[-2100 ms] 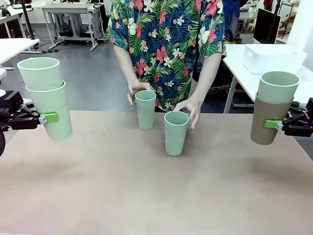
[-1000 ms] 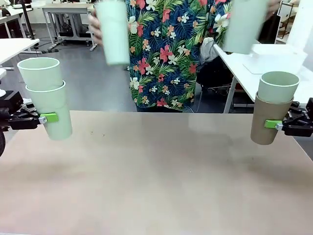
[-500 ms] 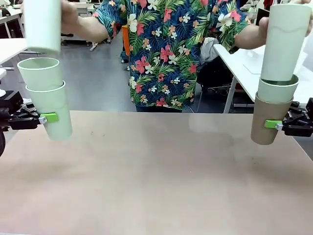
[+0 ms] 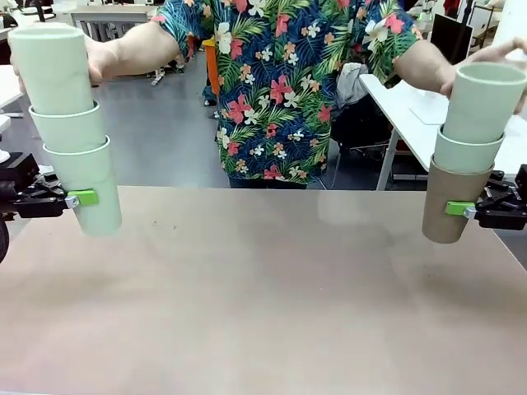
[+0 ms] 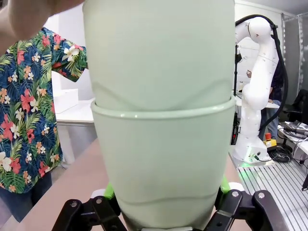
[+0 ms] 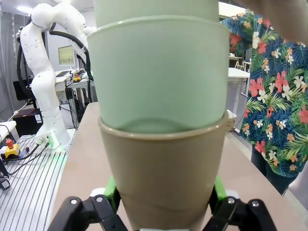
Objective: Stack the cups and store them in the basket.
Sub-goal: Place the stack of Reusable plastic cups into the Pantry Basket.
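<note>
Left gripper (image 4: pixel 82 198): clamped on the lowest mint cup (image 4: pixel 92 197) of a stack. In the left wrist view the green pads press its wall from both sides. The cup is upright, mouth up, clear of the table (image 4: pixel 263 296), out at the robot's left edge.

Right gripper (image 4: pixel 461 209): likewise closed, on the tan cup (image 4: pixel 445 206). It is upright, off the table, at the robot's right edge.

Why held so (my reading): each arm acts as a fixed holder, with the open mouth steady and within the person's reach, so further cups can be dropped in from above.

The person stands at the far side with arms spread. One hand (image 4: pixel 103 56) is on the top left cup (image 4: pixel 49 66), the other hand (image 4: pixel 494 53) is behind the top right cup (image 4: pixel 486 99). Both top cups ride high in the cup below, so they are probably not fully seated yet.

Count:
- Left stack: three mint, the middle left cup (image 4: pixel 70 130) nested between the other two.
- Right stack: one tan at the base, then two mint, counting the middle right cup (image 4: pixel 466 153).
- Total: six cups, five mint and one tan. None stand on the table.

Basket (image 4: pixel 430 109): a white box shape on the side table behind the right stack may be it, but it is mostly hidden and I am not certain. No cup is in it, so storing is not yet done.
</note>
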Robot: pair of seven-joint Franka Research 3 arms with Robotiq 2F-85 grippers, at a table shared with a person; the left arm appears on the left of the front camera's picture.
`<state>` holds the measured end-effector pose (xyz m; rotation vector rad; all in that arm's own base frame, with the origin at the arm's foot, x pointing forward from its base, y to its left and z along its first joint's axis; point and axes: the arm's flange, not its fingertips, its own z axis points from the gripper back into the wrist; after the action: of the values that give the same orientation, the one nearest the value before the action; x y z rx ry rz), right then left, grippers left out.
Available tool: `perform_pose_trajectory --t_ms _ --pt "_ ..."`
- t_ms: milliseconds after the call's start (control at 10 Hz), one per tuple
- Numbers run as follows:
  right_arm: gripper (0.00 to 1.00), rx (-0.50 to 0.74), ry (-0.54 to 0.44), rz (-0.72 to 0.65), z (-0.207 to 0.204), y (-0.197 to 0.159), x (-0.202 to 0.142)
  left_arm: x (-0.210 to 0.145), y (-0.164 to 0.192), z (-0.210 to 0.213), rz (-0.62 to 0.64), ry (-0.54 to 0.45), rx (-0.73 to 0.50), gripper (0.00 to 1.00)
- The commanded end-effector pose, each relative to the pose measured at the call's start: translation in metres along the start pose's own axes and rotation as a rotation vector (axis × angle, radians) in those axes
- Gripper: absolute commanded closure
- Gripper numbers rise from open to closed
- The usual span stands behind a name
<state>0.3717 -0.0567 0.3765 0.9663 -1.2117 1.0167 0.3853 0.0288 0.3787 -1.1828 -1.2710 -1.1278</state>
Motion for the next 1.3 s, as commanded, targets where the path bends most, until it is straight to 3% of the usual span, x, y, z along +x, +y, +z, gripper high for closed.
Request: perform_pose_trajectory --t_ms 0,1200 --pt "0.13 0.003 -0.009 0.014 -0.0004 0.0006 0.0035 0.0022 -0.0025 0.0025 -0.015 -0.009 -0.015 0.14" --pt "0.13 0.003 -0.009 0.014 -0.0004 0.0006 0.0035 0.0022 -0.0025 0.0025 -0.015 -0.009 -0.015 0.14"
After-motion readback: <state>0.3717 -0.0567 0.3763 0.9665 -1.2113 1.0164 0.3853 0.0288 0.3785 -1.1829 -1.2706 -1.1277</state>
